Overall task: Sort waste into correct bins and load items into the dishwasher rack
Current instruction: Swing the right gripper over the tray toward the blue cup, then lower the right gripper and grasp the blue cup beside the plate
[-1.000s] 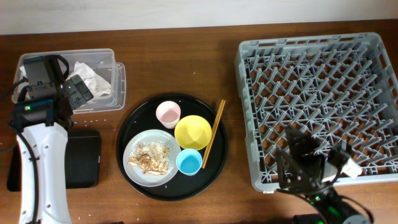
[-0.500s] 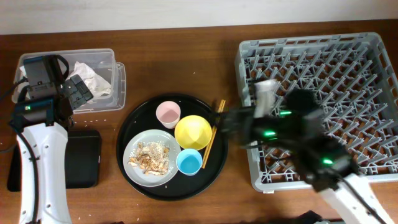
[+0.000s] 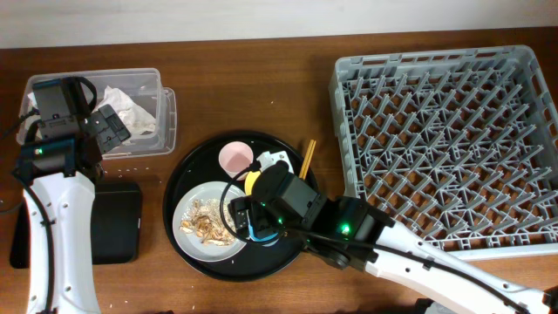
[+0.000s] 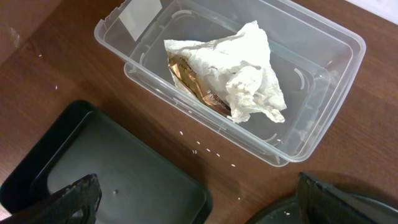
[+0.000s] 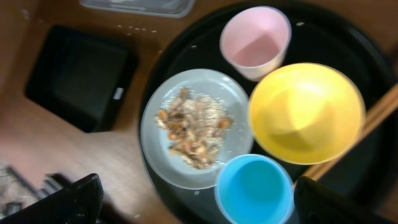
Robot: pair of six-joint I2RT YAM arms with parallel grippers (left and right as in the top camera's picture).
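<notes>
Hovering above the round black tray [image 5: 186, 56], the right gripper [image 5: 199, 208] has its fingers spread wide with nothing between them. Directly under it in the wrist view sit the round grey-white plate [image 5: 152, 146], carrying a heap of beige-brown flaky food scraps [image 5: 193, 127], and just beside it the small light-blue cup [image 5: 255, 190], upright and empty. The yellow bowl [image 5: 305, 112] touches or nearly touches both the plate and the blue cup, and the small pink cup [image 5: 254, 40] stands upright just beyond the bowl. The wooden chopsticks [image 5: 367, 118] lie along the far side of the bowl, one end reaching over the tray's rim. From overhead the right arm hides most of the bowl and the blue cup. The grey dishwasher rack [image 3: 445, 139] stands well apart on the table [image 3: 261, 87], with no dishes among its pegs.

The left gripper [image 4: 205, 205] is likewise spread open and holds nothing, poised over the table near the clear plastic box [image 4: 323, 99]. Inside that box lies the crumpled white paper napkin [image 4: 249, 81], resting on the brown snack wrapper [image 4: 193, 81]; a white label [image 4: 140, 15] is stuck at one corner. The shallow black rectangular tray [image 4: 112, 168] lies just beside the box and holds nothing.
</notes>
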